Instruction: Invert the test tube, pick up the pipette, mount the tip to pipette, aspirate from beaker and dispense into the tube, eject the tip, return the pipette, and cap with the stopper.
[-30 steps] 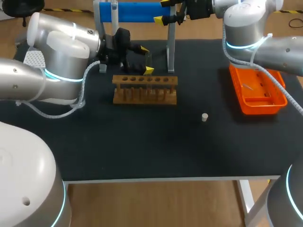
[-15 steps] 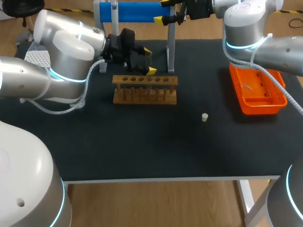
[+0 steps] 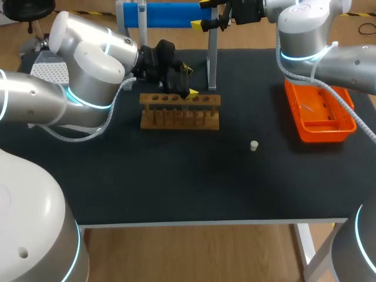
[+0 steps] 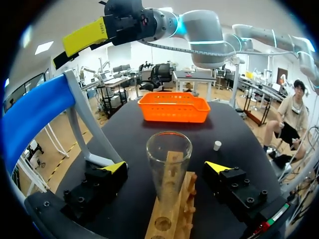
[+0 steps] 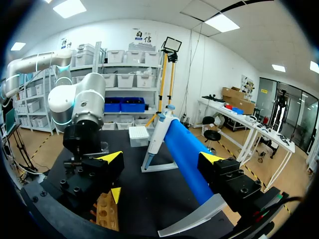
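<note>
A clear glass test tube [image 4: 168,159] stands mouth up in the wooden rack [image 3: 180,110]. My left gripper [image 4: 164,167] is open around the tube, one yellow-tipped finger on each side, neither touching the glass. The head view shows this left gripper [image 3: 190,80] over the rack's back edge. The white pipette hangs on its stand at the table's far edge. My right gripper [image 3: 202,14] is open at the right end of the stand's blue bar; in its wrist view the bar [image 5: 184,149] runs out ahead between the open fingers. A small white stopper [image 3: 254,145] lies on the black mat.
An orange tray [image 3: 320,111] sits at the right side of the table. A white tip box [image 3: 46,70] stands at the far left behind my left arm. The pipette stand's post [image 3: 212,59] rises just behind the rack's right end.
My left gripper has moved right and towards the rack, coming around the test tube. The right arm has stayed where it was.
</note>
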`<state>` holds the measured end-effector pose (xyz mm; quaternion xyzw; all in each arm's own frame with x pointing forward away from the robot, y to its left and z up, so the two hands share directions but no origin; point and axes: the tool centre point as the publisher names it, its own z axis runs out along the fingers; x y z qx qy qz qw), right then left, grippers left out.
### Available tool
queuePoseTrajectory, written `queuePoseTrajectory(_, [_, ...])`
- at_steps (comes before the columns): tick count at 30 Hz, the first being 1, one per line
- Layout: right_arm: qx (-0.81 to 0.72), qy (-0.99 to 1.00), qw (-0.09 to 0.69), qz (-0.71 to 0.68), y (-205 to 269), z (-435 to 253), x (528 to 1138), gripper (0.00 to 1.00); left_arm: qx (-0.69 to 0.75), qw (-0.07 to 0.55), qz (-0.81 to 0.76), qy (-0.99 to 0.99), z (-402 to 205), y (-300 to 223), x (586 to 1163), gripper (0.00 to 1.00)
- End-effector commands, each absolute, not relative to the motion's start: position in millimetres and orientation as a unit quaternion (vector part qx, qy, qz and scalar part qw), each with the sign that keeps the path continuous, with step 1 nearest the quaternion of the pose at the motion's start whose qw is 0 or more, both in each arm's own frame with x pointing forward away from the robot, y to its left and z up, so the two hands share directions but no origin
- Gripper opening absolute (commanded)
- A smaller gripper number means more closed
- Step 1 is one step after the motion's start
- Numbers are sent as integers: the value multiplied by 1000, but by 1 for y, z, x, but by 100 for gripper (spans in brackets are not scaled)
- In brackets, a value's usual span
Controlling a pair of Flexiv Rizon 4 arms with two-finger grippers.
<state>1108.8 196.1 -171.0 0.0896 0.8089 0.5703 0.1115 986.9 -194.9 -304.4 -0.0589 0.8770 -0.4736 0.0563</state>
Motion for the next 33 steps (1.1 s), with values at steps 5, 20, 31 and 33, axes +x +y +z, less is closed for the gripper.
queuePoseTrajectory(5, [89,810,110,570,195,-170,1109,100,-65,60,-467,880,-308,-199,985,100])
queuePoseTrajectory(20, [89,810,110,570,195,-170,1109,100,-66,61,-463,882,-309,-197,985,100])
queuePoseTrajectory(31, [89,810,110,570,195,-170,1109,100,-66,61,-463,882,-309,-197,985,100])
queuePoseTrajectory(33, [89,810,110,570,195,-170,1109,100,-66,61,-463,882,-309,-197,985,100])
